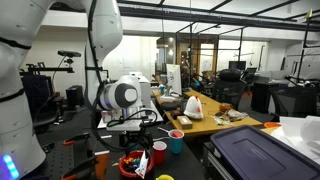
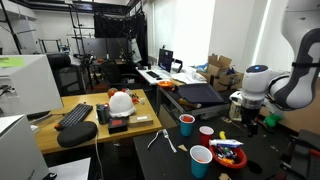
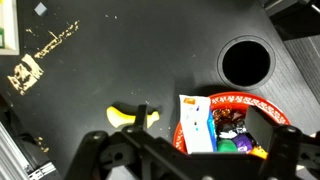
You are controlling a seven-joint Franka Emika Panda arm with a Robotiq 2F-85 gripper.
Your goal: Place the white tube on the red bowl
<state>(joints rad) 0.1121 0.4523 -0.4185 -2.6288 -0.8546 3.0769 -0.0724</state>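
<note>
In the wrist view the white tube (image 3: pixel 196 125) lies in the left part of the red bowl (image 3: pixel 262 107), with one end over the rim. Small dark, green and purple pieces fill the rest of the bowl. My gripper (image 3: pixel 200 122) hangs above the bowl, open, with the right finger over it, the left one outside its left rim, and nothing held. In both exterior views the gripper (image 1: pixel 135 124) (image 2: pixel 246 113) is above the bowl (image 1: pixel 132 163) (image 2: pixel 228 153) on the dark table. I can make out the tube in those views.
A yellow banana-like piece (image 3: pixel 124 117) lies left of the bowl, and a black round hole in the table is behind it. A red cup (image 1: pixel 158 152) and a blue cup (image 1: pixel 176 142) stand near the bowl. More cups (image 2: pixel 201 158) (image 2: pixel 187 123) are beside it.
</note>
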